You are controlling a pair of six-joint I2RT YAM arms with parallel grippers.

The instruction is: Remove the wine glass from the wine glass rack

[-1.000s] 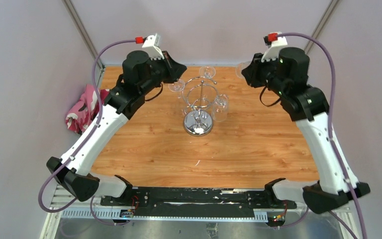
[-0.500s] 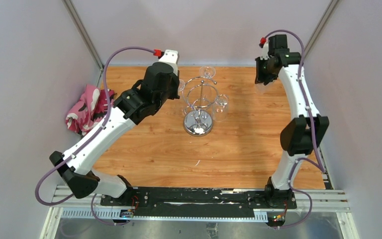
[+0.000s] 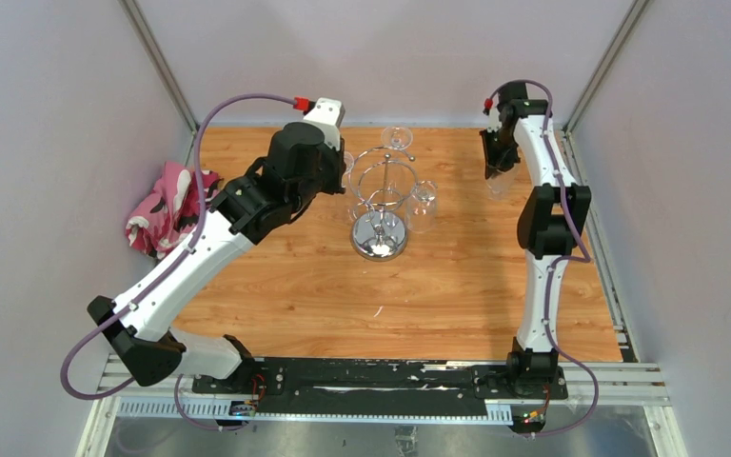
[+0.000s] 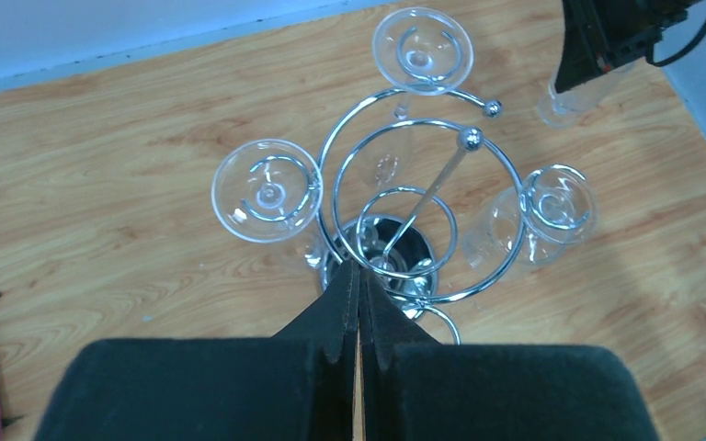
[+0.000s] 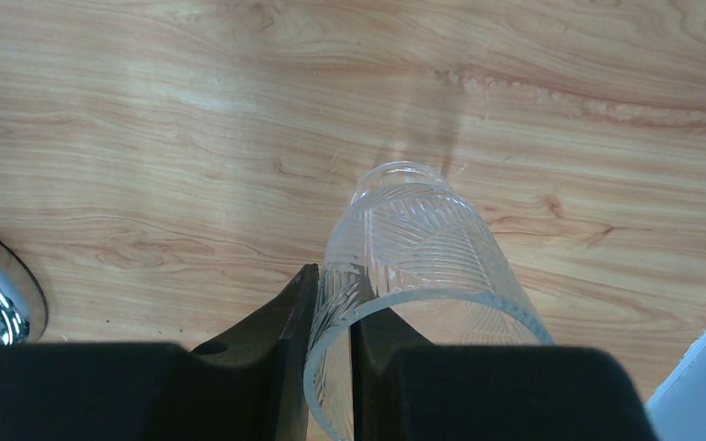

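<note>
Right end effector (image 5: 331,285) pinches the wine glass (image 5: 414,239) by its rim, one finger inside, holding it upright, well apart from the wine glass rack (image 4: 427,197). It possibly rests on the worktop (image 5: 147,138). Left end effector (image 4: 358,276): closed, empty, above the rack.

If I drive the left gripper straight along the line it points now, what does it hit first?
Probably the wine glass rack: the shut left gripper aims at its wire rings near the pole. Depth is unclear.
</note>
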